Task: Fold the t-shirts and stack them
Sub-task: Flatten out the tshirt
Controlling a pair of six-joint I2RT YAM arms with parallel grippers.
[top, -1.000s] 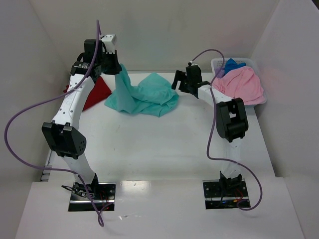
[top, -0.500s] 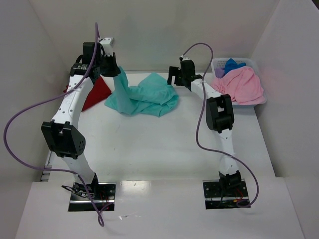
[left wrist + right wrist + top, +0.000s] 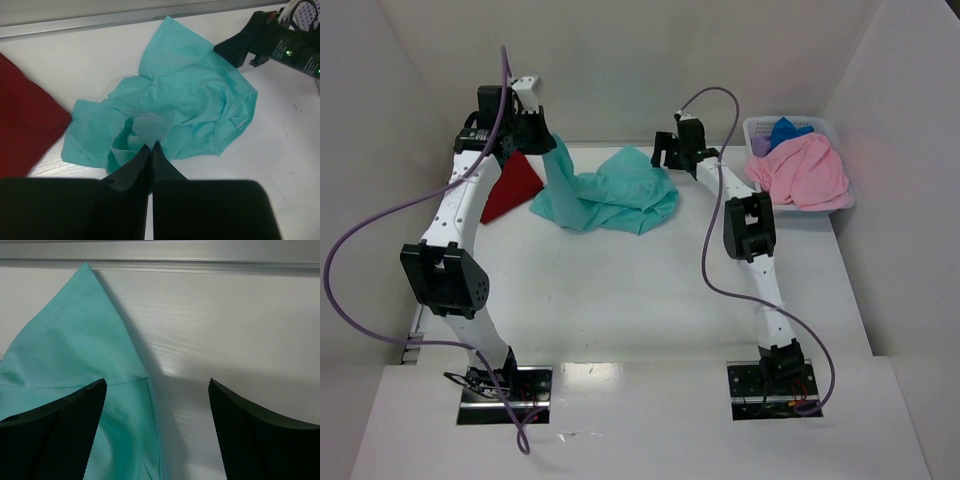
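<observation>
The left gripper (image 3: 151, 148) is pinched closed on a fold of the teal t-shirt (image 3: 192, 95). It holds that part up off the white table (image 3: 620, 290), while the rest lies crumpled toward the back. The right gripper (image 3: 157, 385) is at the shirt's right back edge with its jaws wide apart, holding nothing. A dark red t-shirt (image 3: 510, 188) lies at the left, just beside the teal one. The white basket (image 3: 820, 124) at the right holds a pink t-shirt (image 3: 807, 170), with blue fabric (image 3: 788, 130) and what looks like purple fabric (image 3: 760, 146) behind it.
</observation>
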